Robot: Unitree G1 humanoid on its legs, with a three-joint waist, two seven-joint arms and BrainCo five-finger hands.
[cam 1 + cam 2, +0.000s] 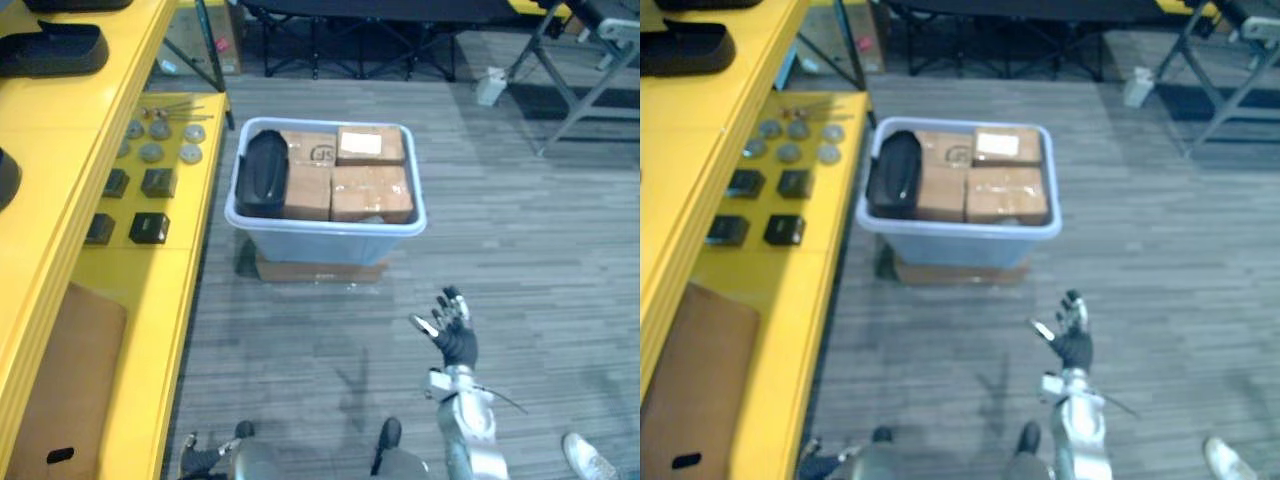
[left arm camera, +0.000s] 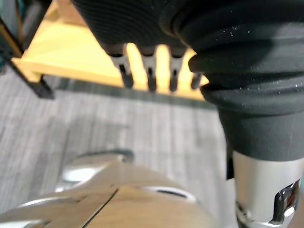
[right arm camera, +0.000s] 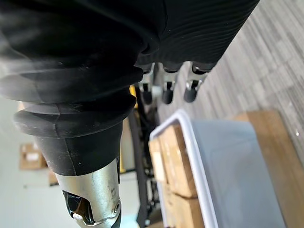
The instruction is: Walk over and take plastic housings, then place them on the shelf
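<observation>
Resting beyond right hand (image 1: 455, 335): black housing (image 1: 263, 172)

Head eyes look down; close right wrist view shares bin (image 1: 325, 240)

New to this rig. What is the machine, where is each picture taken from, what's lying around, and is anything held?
This is a two-legged humanoid robot. The two wide pictures come from a stereo camera on its head, looking down; the two close ones come from cameras on its wrists, looking along each hand. On the floor ahead stands a pale plastic bin holding cardboard boxes and one black plastic housing. At the robot's left is a yellow shelf with more housings on its upper level, black blocks and grey discs lower down. The right robot hand is raised before the bin, fingers spread, empty. The left robot hand, fingers straight, holds nothing.
</observation>
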